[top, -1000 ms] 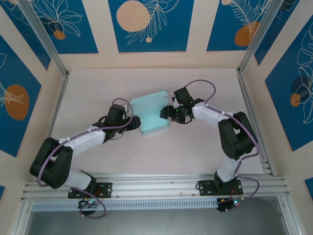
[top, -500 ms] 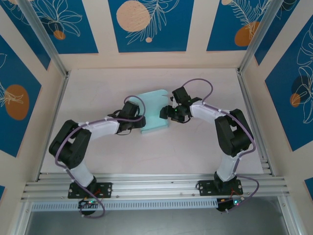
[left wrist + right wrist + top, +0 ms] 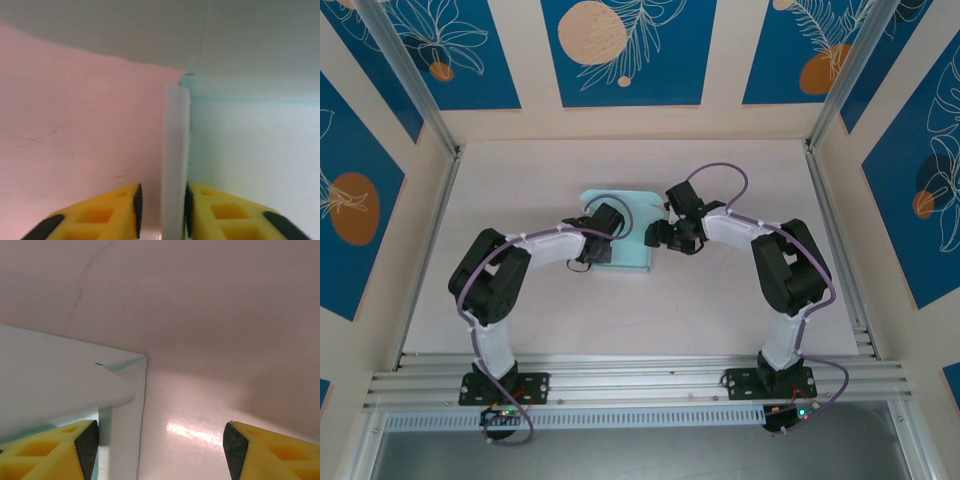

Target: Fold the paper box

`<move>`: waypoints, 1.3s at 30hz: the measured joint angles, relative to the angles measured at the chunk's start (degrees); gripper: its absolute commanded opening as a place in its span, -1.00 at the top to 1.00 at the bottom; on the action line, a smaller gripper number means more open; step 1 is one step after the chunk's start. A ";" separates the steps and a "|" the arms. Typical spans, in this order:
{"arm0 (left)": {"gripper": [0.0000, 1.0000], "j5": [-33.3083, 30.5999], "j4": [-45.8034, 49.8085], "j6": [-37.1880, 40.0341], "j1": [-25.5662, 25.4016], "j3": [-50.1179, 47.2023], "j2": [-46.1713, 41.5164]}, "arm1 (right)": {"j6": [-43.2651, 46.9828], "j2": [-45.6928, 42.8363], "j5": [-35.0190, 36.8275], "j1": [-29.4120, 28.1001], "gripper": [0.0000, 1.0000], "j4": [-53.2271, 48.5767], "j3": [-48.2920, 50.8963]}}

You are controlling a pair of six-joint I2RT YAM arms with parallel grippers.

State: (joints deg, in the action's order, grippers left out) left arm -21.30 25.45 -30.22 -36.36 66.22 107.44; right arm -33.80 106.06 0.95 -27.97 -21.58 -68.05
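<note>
**Operator:** State quantities by item type.

**Unit:** Paper box (image 3: 631,250): one, centre of the overhead frame. Grippers: two, my left gripper (image 3: 161,202) and my right gripper (image 3: 160,445). Yellow fingers (image 3: 107,212): two per gripper, four total.

**Operator:** Remaining items?

**Unit:** Purple cables (image 3: 720,166): two, one along each of my arms. Table (image 3: 520,180): one.

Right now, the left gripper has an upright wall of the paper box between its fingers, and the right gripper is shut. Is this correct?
Not quite: the right gripper is open wide, as the right wrist view shows. The left gripper does have an upright wall of the paper box between its fingers.
</note>
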 measured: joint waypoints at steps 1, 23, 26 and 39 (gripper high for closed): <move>0.54 -0.57 1.11 0.44 -0.24 0.76 0.55 | -0.15 -0.22 -0.04 0.00 -0.36 0.28 0.37; 0.63 -18.23 18.05 0.24 -4.46 12.70 11.45 | -2.43 -9.27 2.05 2.62 -0.37 -0.35 5.11; 0.52 -19.10 17.14 0.28 -4.42 11.32 10.91 | -2.60 -10.23 2.19 2.89 -0.37 -0.63 5.66; 0.13 -18.73 18.99 3.87 -4.15 10.78 8.33 | -2.34 -14.19 3.82 3.34 -0.37 -2.03 6.71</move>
State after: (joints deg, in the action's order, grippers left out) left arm -40.03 44.45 -26.35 -40.51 76.99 115.77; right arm -36.14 91.88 4.78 -24.62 -23.62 -61.34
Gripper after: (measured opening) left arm 0.416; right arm 0.684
